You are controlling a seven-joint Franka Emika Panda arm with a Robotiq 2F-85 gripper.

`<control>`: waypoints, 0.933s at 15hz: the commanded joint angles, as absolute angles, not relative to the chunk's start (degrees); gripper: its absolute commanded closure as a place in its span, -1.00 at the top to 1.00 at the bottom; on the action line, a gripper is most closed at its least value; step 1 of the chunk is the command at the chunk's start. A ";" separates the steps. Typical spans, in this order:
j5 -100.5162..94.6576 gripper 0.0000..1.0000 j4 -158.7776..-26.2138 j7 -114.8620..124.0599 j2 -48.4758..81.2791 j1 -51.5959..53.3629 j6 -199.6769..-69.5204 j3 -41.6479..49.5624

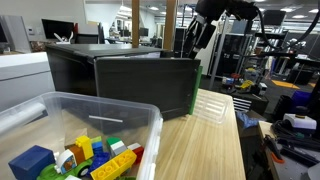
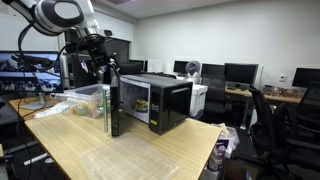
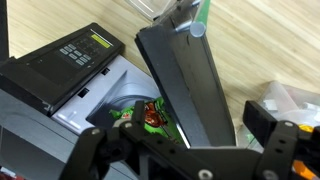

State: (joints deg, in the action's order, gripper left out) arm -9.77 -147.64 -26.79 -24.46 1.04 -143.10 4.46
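- A clear bin [image 1: 110, 108] is sitting at the left, holding coloured blocks [image 1: 90, 155].
- The gripper [image 2: 103, 64] is hovering at the open door [image 2: 112, 108], fingers [image 3: 92, 148] spread either side of its top edge, pinching nothing.
- The microwave [image 2: 165, 105] is standing mid-table, holding something orange and green [image 3: 150, 118].
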 commanded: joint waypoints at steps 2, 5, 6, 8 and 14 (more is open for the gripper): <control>-10.16 1.00 -146.40 -28.46 -22.59 1.82 -141.98 5.38; -9.34 1.00 -146.44 -27.78 -22.09 1.95 -143.78 5.53; -9.13 1.00 -146.11 -28.03 -21.87 2.04 -143.79 5.68; -9.24 1.00 -145.21 -28.25 -21.00 1.94 -143.29 5.88; -9.00 1.00 -143.01 -30.41 -17.75 2.14 -142.68 6.72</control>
